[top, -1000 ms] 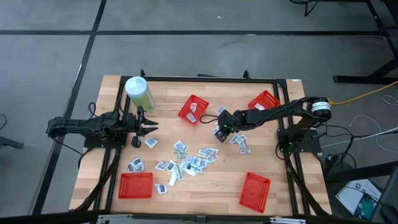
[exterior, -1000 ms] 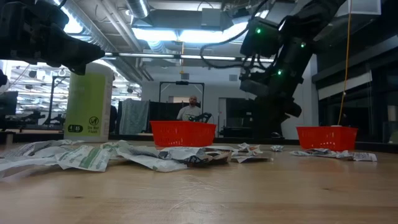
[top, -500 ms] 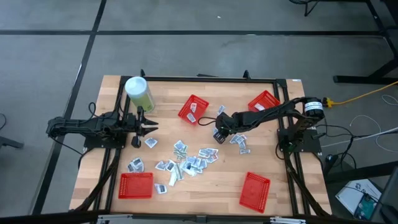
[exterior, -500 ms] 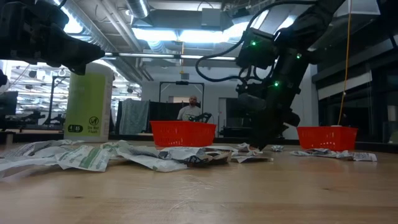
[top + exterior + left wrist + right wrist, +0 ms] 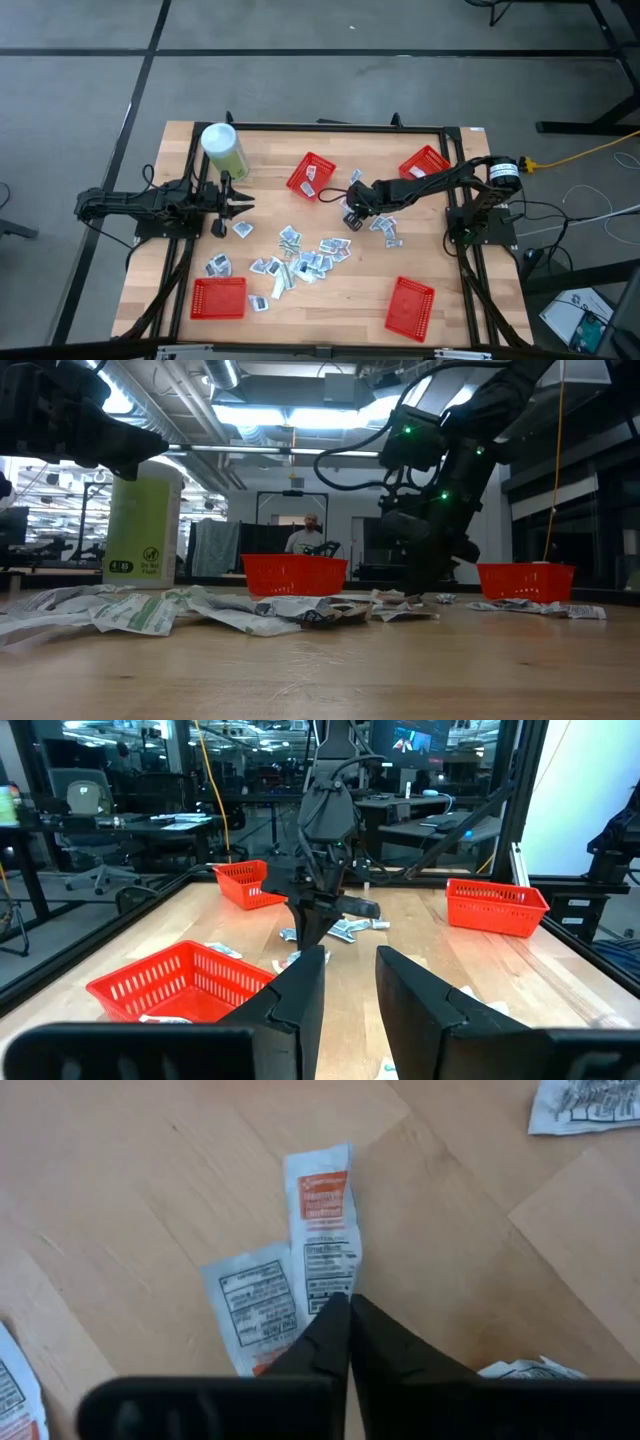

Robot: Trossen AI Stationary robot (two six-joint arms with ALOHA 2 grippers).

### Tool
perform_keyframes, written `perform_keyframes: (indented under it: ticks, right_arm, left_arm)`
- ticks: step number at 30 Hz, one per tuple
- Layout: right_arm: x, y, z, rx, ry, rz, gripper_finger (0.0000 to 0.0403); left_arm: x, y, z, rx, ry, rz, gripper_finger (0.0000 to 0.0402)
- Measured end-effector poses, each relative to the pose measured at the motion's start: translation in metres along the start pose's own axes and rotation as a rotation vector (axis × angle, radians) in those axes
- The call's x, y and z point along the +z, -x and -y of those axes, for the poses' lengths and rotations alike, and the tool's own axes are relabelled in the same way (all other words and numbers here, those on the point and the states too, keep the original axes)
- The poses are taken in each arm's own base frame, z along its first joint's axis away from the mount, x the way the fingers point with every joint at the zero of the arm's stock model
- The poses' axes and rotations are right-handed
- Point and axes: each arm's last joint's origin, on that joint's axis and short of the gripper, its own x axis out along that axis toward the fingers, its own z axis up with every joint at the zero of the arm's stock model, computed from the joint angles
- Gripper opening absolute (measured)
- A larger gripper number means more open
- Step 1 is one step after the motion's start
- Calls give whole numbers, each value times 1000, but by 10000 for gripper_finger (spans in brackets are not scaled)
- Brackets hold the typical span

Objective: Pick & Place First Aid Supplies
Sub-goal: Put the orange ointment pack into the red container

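Holding packets, red basket, rt hand pinched

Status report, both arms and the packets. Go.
Right gripper down at table centre, shut on orange-marked packet. Left gripper waiting open by the canister. Second packet lies against the gripped one; could drag along.
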Motion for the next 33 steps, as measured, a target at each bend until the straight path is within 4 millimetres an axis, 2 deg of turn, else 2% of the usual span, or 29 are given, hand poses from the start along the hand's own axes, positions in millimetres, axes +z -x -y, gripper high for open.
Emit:
perform_keyframes:
  ticks: [7,11,20,26,33]
  right_arm:
    - [0,0,0,1,35,2,19]
    - [2,1,-2,19,72,6,11]
    - [26,13,-15,64,166,83,15]
    - [43,24,-24,108,222,122,4]
    - [59,36,-32,147,248,177,16]
  left_arm:
    - [0,0,0,0,0,0,88]
    - [0,0,0,0,0,0,88]
    - [0,0,0,0,0,0,88]
    - [0,0,0,0,0,0,88]
    - [0,0,0,0,0,0,88]
